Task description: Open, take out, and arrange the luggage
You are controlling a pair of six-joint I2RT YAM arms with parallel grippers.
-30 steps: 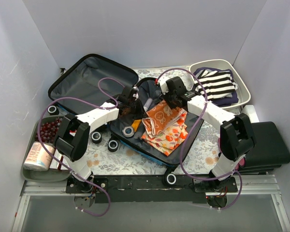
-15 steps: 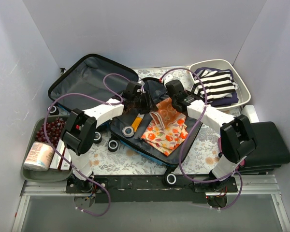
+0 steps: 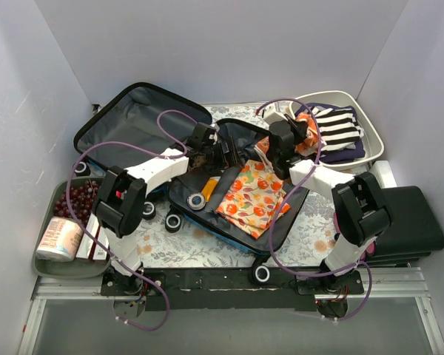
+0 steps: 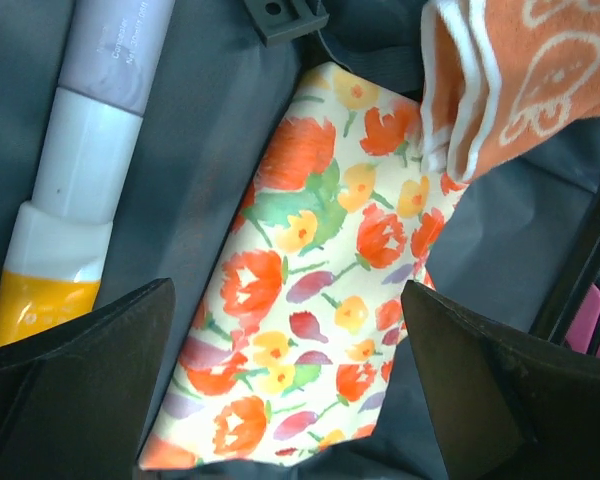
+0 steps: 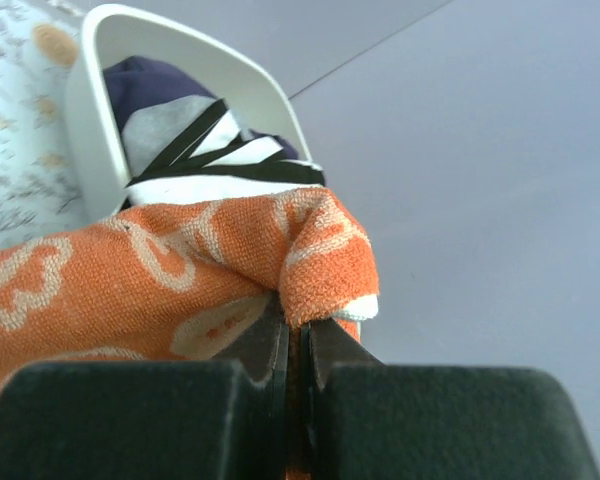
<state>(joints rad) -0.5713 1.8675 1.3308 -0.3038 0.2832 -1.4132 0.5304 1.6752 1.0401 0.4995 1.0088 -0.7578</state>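
Top external view: at mid-frame, lying open on the patterned table [image 3: 177, 248], the small hard-shell suitcase with blue shell edge, black trim and dark grey fabric lining [image 3: 133, 126], lid thrown back toward the upper left, base just right of it. Inside the base, spread flat, a cream cloth printed with red and orange flowers [image 3: 253, 196]. Beside it, toward the left, a white and lavender tube with a yellow cap [image 4: 90, 150]. Directly above the floral cloth, the left gripper [image 4: 285, 330], fingers wide apart and holding nothing, probably poised for the next item. Up and to the right, the right gripper [image 5: 302, 350], clamped tight on a fold of an orange terry towel with a pale outline pattern [image 5: 180, 270], loose end hanging over the floral cloth's upper corner. Just beyond, at upper right, a white rectangular plastic tub [image 3: 373, 137] holding a black-and-white striped garment [image 3: 333, 127]. Likely bound there, to sort unpacked fabrics together.
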